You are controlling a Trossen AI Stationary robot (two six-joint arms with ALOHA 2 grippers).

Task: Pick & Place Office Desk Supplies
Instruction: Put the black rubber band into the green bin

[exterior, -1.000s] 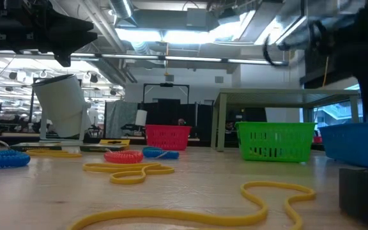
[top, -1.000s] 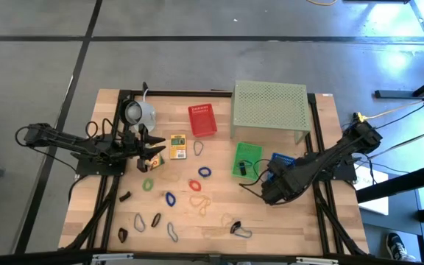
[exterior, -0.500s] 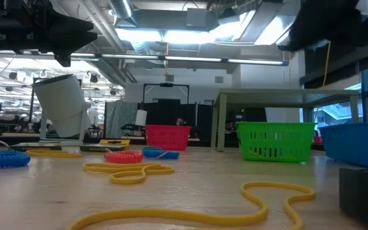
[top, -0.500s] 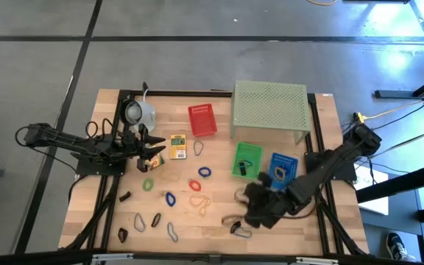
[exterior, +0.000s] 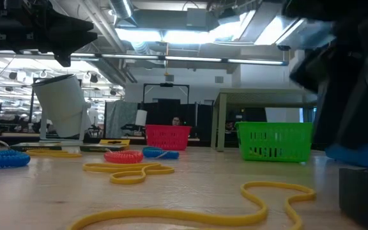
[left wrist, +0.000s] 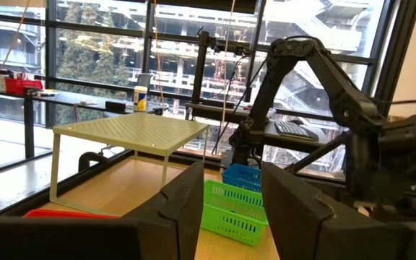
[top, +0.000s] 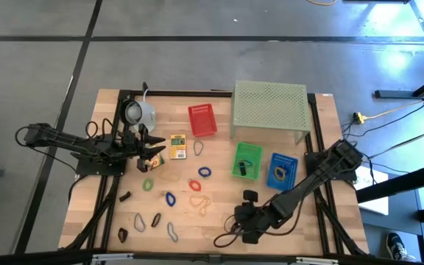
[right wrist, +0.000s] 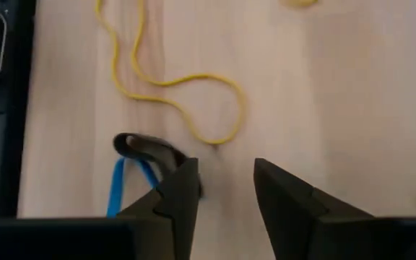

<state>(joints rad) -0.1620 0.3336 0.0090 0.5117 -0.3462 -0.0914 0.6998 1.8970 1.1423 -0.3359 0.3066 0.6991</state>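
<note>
My right gripper (top: pixel 234 223) is open low over the table's near middle. In the right wrist view (right wrist: pixel 226 170) its fingers stand beside a small dark clip (right wrist: pixel 146 148) with a blue loop (right wrist: pixel 118 188) on it; I cannot tell whether they touch. A yellow loop (right wrist: pixel 179 87) lies flat just beyond. My left gripper (top: pixel 151 154) waits open (left wrist: pixel 233 209) at the table's left, next to the yellow printed box (top: pixel 178 146). More loops, green (top: pixel 148 184), blue (top: pixel 170 198) and red (top: pixel 195 184), lie flat on the wood, with dark clips (top: pixel 122 234) near the front left.
A red basket (top: pixel 202 120), a green basket (top: pixel 246 160) and a blue basket (top: pixel 282 171) holding a yellow loop stand mid-table. The pale green perforated stand (top: pixel 269 110) is at the far right, and the pale mug-like object (top: pixel 140 112) at the far left.
My right gripper has moved from beside the blue basket toward the table's near edge and leftward, down to the dark clip at the front. The blue basket, covered by the arm before, now shows fully.
</note>
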